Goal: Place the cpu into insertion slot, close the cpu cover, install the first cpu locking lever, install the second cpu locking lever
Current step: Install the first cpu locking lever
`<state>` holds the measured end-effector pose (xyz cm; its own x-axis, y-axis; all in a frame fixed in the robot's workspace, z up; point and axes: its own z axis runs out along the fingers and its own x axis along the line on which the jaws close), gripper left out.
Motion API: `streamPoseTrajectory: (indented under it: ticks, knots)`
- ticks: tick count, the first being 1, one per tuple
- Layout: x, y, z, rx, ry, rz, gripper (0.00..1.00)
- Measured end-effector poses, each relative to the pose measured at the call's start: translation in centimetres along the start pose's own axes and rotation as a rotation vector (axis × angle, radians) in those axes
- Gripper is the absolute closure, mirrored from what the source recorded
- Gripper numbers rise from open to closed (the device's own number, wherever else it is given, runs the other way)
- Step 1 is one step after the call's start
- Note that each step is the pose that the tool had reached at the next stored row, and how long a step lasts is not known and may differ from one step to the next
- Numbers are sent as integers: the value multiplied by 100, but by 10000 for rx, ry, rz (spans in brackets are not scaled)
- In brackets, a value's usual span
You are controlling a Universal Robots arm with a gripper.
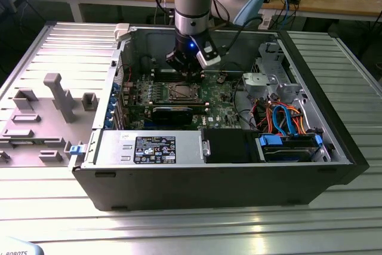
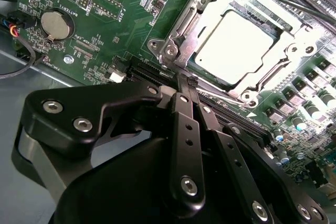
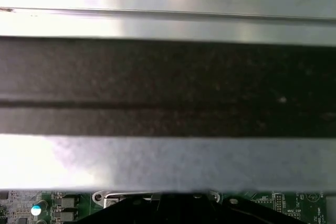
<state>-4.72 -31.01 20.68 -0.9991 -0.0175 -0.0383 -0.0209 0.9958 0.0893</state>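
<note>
Chip seated, cover down, claw clenched empty beside the socket.

The silver-topped chip (image 2: 240, 45) is seen in the socket (image 1: 180, 92), framed by the thin metal cover (image 2: 210, 11); just ahead of the claw (image 2: 188, 85), a wire lever is judged due for careful hooking.

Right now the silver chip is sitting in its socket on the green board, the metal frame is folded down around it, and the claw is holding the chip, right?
Not quite. In the second wrist view the cpu does sit in the insertion slot with the cpu cover down around it, but the gripper holds nothing: its closed fingers sit beside the socket's edge, clear of the chip.
</note>
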Motion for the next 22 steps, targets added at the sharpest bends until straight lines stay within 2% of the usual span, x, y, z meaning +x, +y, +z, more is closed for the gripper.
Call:
streamPoseTrajectory:
  ticks: [10, 22]
  knots:
    - [1, -3, 30, 0, 1, 1, 89]
    - [0, -1, 10, -1, 0, 1, 89]
